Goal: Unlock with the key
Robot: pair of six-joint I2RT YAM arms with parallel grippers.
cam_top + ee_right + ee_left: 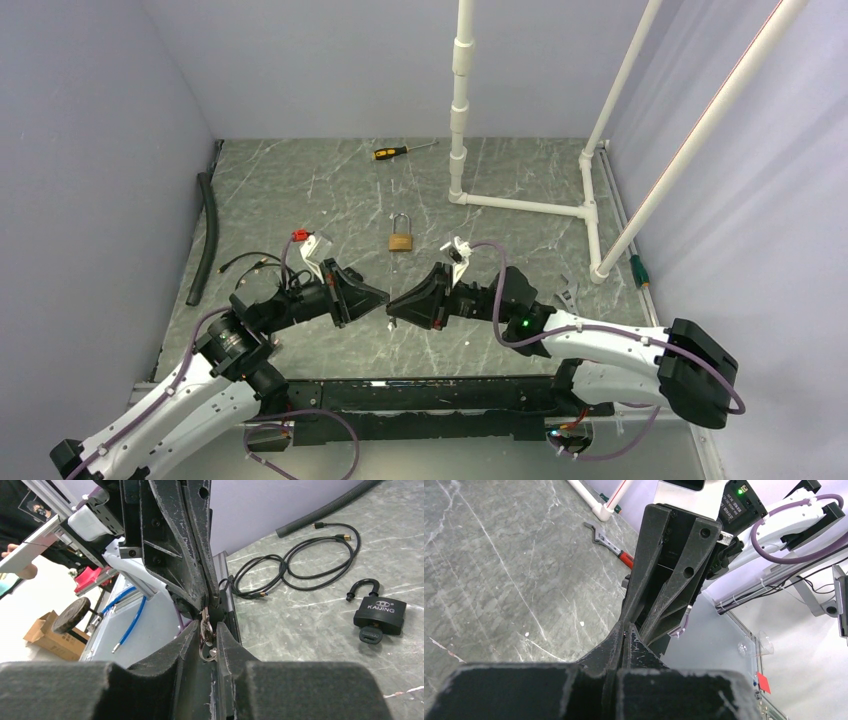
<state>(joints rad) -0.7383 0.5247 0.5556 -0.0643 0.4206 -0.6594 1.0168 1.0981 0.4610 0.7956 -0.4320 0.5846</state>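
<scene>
My two grippers meet tip to tip above the middle of the table. The right gripper (393, 306) (208, 630) is nearly shut with a small metal key ring (207, 647) between its pads. The left gripper (384, 297) (625, 628) is shut, and in the right wrist view its fingertips (200, 597) pinch the key end of that bunch. A brass padlock (401, 240) lies on the table beyond the grippers, its shackle closed. A black padlock (378, 614) with an open shackle and a key in it lies on the table in the right wrist view.
A white pipe frame (520, 205) stands at the back right. A yellow-handled screwdriver (398, 151) lies at the back. A black hose (205, 235) and a coiled black cable (250, 264) lie at the left. A wrench (609, 542) lies at the right.
</scene>
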